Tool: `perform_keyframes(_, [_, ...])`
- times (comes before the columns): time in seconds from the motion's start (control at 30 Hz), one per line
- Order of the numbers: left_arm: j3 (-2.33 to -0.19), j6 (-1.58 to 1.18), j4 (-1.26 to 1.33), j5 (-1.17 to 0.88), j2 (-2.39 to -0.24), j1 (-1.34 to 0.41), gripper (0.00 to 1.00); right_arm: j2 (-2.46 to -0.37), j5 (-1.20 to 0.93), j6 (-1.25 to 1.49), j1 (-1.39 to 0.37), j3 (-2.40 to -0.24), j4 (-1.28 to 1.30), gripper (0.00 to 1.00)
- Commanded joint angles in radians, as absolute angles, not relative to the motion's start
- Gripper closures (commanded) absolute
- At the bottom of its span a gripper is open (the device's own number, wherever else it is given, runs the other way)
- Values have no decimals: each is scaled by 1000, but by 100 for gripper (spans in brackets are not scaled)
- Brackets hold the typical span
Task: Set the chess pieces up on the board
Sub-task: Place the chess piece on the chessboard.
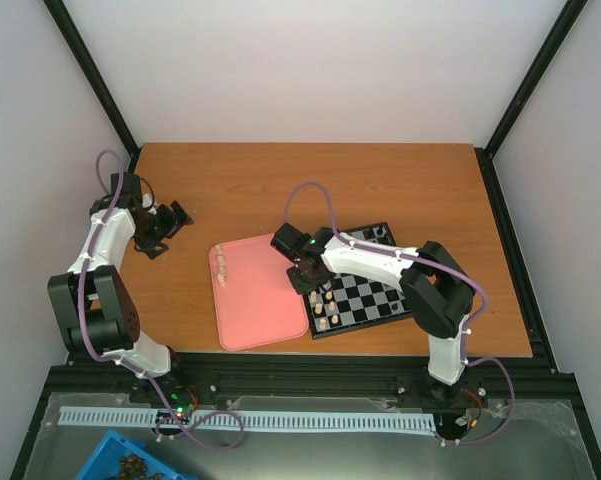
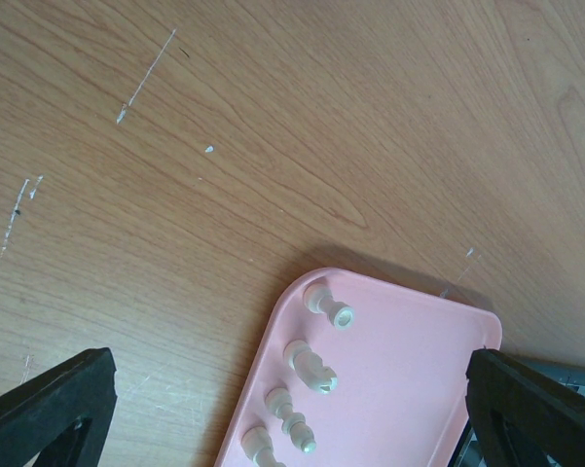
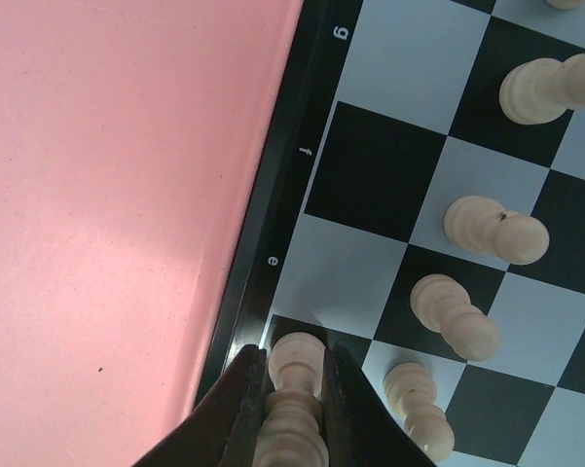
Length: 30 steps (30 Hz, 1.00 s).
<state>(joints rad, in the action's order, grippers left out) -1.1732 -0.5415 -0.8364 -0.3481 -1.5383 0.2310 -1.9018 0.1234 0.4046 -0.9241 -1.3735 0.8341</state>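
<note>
The board lies right of centre, with several cream chess pieces standing along its left side. My right gripper is shut on a cream piece, whose base is at a black square in the edge row by the black rim. I cannot tell whether it touches the square. Pawns stand in the row beside it. Several more cream pieces stand along one edge of the pink tray. My left gripper hangs open above bare table beside the tray, holding nothing.
The pink tray butts against the board's left rim. Bare wooden tabletop stretches beyond the tray. A blue bin sits below the table's near edge at the left. White walls and black frame posts enclose the table.
</note>
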Motion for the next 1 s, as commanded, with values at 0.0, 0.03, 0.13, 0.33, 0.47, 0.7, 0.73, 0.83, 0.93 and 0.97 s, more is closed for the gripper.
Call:
perform_keyframes(0.0, [-1177, -522, -819, -355, -1549, 235, 0, -1917, 161, 401, -916, -1362, 837, 92])
perform_keyframes(0.03, [-1177, -522, -819, -355, -1552, 235, 0, -1917, 163, 399, -916, -1363, 839, 92])
perform_keyframes(0.13, [-1179, -520, -819, -355, -1553, 235, 0, -1917, 162, 399, -916, -1362, 842, 90])
perform_keyframes(0.33, [-1179, -520, -821, -356, -1552, 235, 0, -1880, 128, 381, -916, -1346, 824, 78])
perform_keyframes(0.47, [-1181, -520, -822, -355, -1555, 235, 0, -1859, 123, 375, -916, -1350, 830, 75])
perform_keyframes(0.7, [-1181, -521, -821, -359, -1554, 235, 0, -1803, 121, 375, -917, -1364, 842, 66])
perform_keyframes(0.73, [-1181, -522, -821, -359, -1555, 236, 0, -1794, 123, 374, -917, -1369, 844, 66])
perform_keyframes(0.83, [-1182, -522, -821, -359, -1554, 236, 0, -1780, 120, 371, -917, -1395, 860, 65])
perform_keyframes(0.93, [-1183, -522, -819, -360, -1555, 235, 0, -1770, 106, 366, -921, -1425, 868, 64])
perform_keyframes(0.97, [-1183, -521, -819, -360, -1556, 235, 0, -1770, 99, 364, -924, -1437, 870, 62])
